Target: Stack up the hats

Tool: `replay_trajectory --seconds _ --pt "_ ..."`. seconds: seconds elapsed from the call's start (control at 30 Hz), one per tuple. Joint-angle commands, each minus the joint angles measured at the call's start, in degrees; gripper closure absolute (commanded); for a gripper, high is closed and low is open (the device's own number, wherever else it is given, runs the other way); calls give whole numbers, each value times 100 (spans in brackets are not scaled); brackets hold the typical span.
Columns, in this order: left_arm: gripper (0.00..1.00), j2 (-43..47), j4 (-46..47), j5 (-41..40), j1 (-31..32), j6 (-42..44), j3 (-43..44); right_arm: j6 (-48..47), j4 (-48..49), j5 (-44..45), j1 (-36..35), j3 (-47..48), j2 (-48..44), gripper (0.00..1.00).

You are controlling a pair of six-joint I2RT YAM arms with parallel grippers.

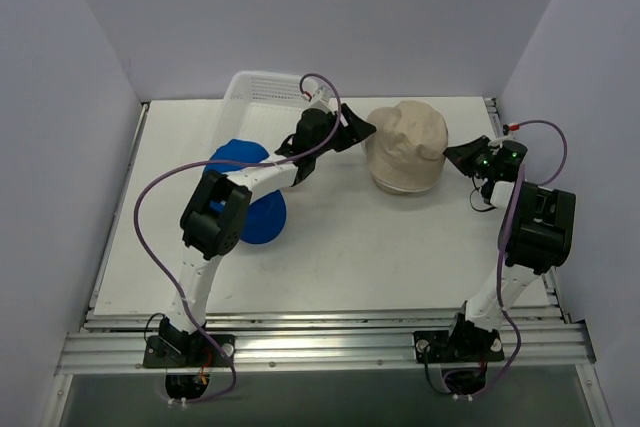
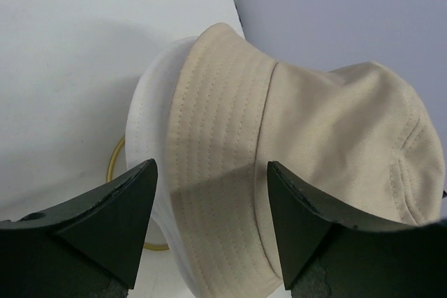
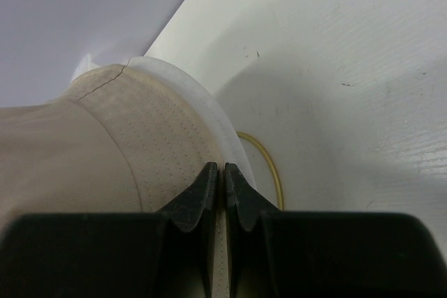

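The off-white floppy hat (image 1: 405,145) sits at the back right of the table, over a white rim. My left gripper (image 1: 360,132) is open at the hat's left side; in the left wrist view (image 2: 211,165) the hat's stitched brim (image 2: 216,144) lies just ahead between the jaws. My right gripper (image 1: 452,154) is at the hat's right edge; in the right wrist view (image 3: 223,167) its fingers are closed on the brim (image 3: 160,144). The royal blue cap (image 1: 262,217) lies on the left, partly under my left arm. The pink cap is out of view.
A white mesh basket (image 1: 262,97) stands at the back left, behind my left arm. A gold wire ring (image 2: 112,162) shows on the table under the hat, also in the right wrist view (image 3: 272,172). Walls enclose the table on three sides.
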State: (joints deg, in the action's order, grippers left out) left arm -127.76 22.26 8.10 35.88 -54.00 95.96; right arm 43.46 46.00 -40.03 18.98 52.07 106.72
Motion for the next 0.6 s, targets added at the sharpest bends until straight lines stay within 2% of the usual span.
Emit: replay_trajectory --seconds 0.0,0.1,0.17,0.23,0.57 --pt "28 -152 682 148 -2 -5 212 -163 -3 83 27 180 -186 100" --pt "30 -249 832 166 -11 -172 168 -163 -3 66 27 198 -160 100" --pt "35 -275 746 140 16 -138 195 -154 6 22 27 207 -134 100" --pt "35 -232 569 52 42 -50 239 -128 93 -31 27 180 -134 100" --pt "32 -319 1438 60 68 -567 -209 -101 164 -101 44 163 -151 100"
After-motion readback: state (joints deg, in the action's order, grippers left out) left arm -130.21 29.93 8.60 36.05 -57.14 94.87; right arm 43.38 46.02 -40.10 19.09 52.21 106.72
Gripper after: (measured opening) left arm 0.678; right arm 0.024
